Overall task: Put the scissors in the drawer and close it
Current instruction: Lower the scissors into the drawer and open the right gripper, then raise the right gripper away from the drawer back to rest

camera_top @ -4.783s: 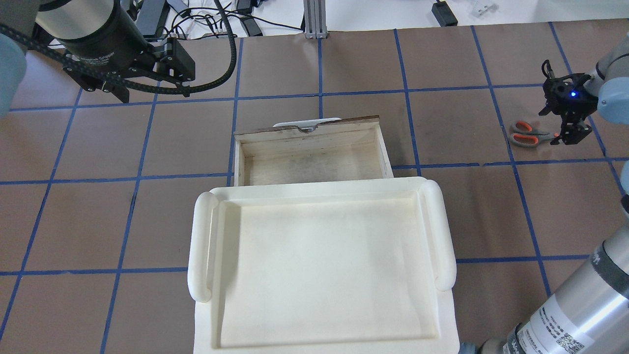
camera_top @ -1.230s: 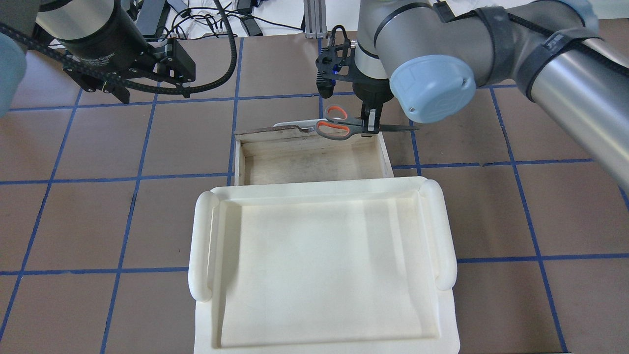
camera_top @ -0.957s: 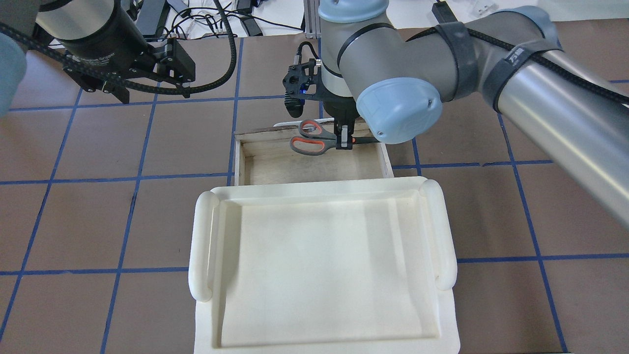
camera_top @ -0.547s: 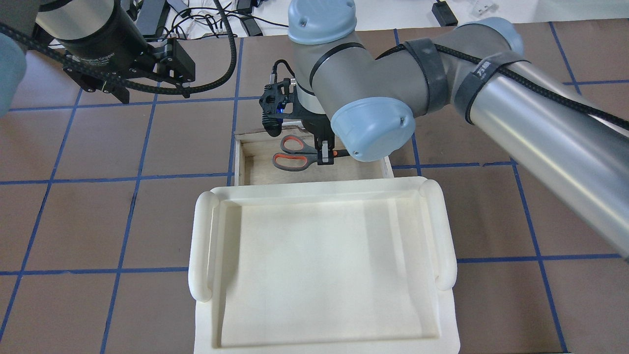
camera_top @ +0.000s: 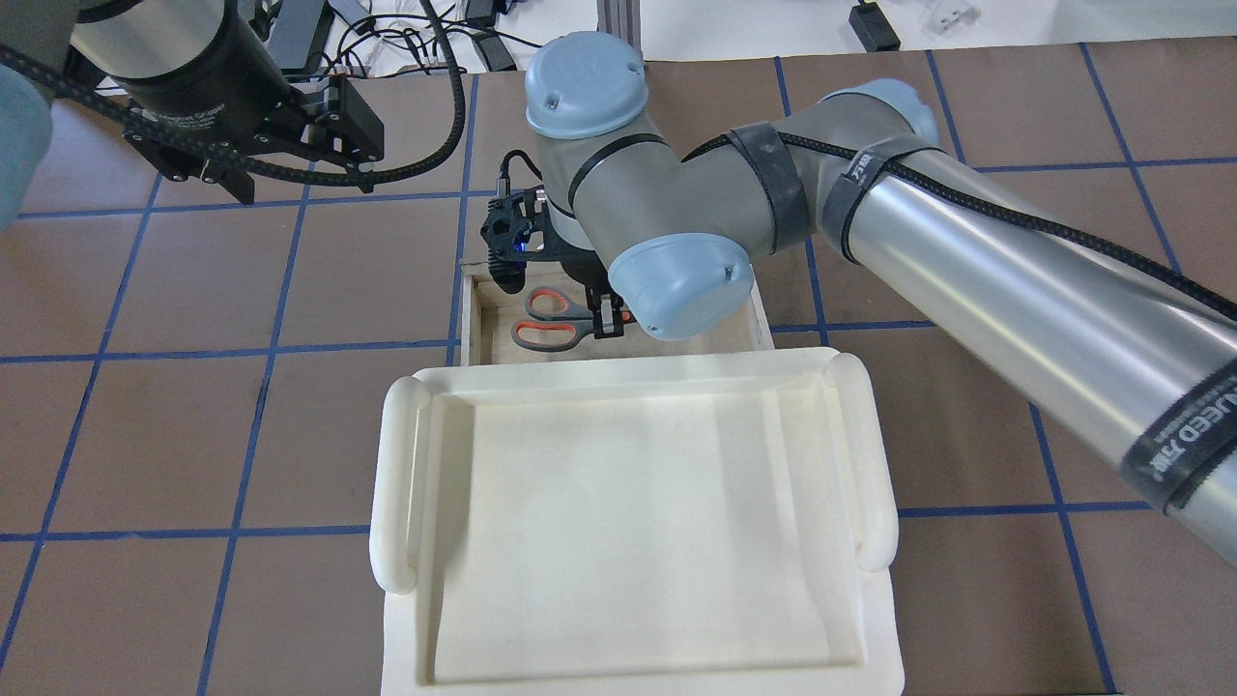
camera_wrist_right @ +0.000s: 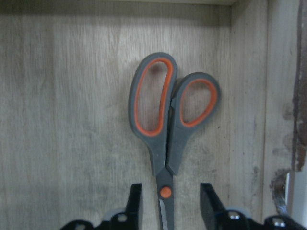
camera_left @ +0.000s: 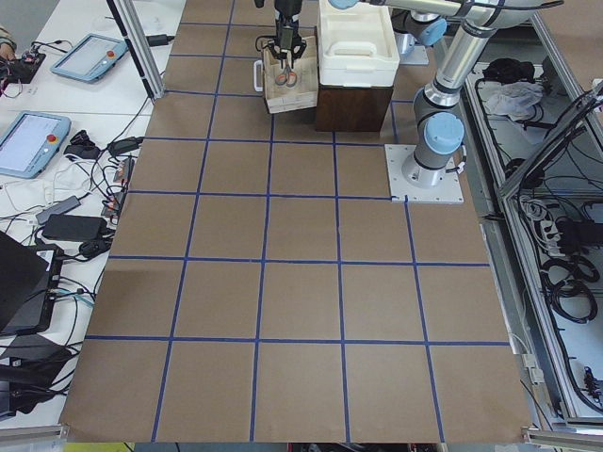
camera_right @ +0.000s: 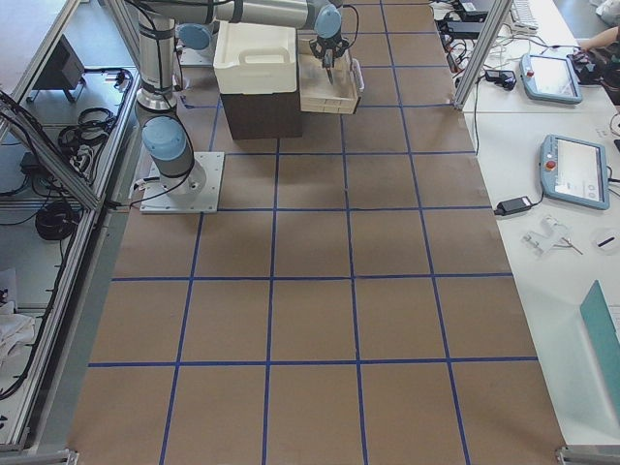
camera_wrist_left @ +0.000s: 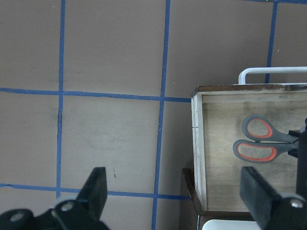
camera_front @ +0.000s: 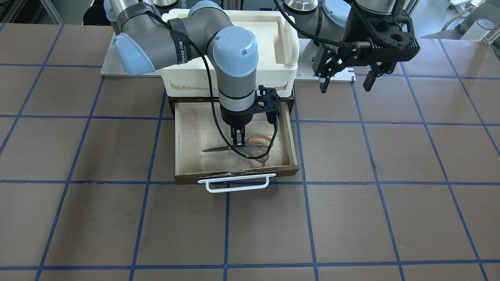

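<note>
- Scissors [camera_wrist_right: 162, 125] — lying flat on the floor of the drawer [camera_front: 191, 132], loops toward one side wall.
- Drawer — standing pulled out.
- Right gripper [camera_wrist_right: 170, 195] — down inside the drawer, fingers spread either side of the scissors' pivot, gaps showing, no contact.
- Left gripper [camera_front: 345, 86] — spread, empty, well off to the drawer's side.

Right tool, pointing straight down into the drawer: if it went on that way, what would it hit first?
The right tool would probably meet the drawer floor: its open fingers straddle the scissors near the pivot, bare wood under each tip. The gap above it is unclear.
</note>
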{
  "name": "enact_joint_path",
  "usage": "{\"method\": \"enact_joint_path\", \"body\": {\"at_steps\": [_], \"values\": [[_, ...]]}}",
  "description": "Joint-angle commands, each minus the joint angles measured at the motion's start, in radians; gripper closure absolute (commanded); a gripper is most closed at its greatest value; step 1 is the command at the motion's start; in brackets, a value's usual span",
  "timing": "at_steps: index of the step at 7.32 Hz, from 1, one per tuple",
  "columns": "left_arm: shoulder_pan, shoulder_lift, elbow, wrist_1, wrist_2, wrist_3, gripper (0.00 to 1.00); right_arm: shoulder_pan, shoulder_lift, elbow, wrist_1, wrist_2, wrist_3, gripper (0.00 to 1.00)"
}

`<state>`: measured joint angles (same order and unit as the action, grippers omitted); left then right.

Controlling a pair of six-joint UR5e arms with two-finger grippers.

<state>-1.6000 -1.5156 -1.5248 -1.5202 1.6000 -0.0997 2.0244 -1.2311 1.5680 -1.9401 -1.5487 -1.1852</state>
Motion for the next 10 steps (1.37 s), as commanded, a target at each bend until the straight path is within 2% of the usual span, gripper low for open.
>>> {"method": "enact_joint_path", "body": {"at_steps": [1,2,3,5,7,8,10], "values": [[0.0,0.0,0.0,0.0,0.0,0.0,0.0,-0.001,-0.01,-0.006,-0.005,-0.001,0.019,0.03],[0.0,0.0,0.0,0.0,0.0,0.0,0.0,-0.031,-0.055,-0.012,0.001,-0.019,0.057,0.02],[0.0,0.0,0.0,0.0,0.0,0.0,0.0,-0.082,-0.117,-0.013,0.003,-0.019,0.193,0.03],[0.0,0.0,0.0,0.0,-0.002,-0.002,0.0,-0.241,-0.146,-0.013,0.053,-0.007,0.495,0.01],[0.0,0.0,0.0,0.0,0.0,-0.002,0.0,-0.295,-0.174,-0.009,0.052,-0.022,1.001,0.0],[0.0,0.0,0.0,0.0,0.0,-0.002,0.0,-0.315,-0.182,-0.008,0.073,-0.025,1.117,0.0],[0.0,0.0,0.0,0.002,-0.002,0.002,0.0,-0.398,-0.23,-0.008,0.177,-0.016,1.122,0.0]]}}
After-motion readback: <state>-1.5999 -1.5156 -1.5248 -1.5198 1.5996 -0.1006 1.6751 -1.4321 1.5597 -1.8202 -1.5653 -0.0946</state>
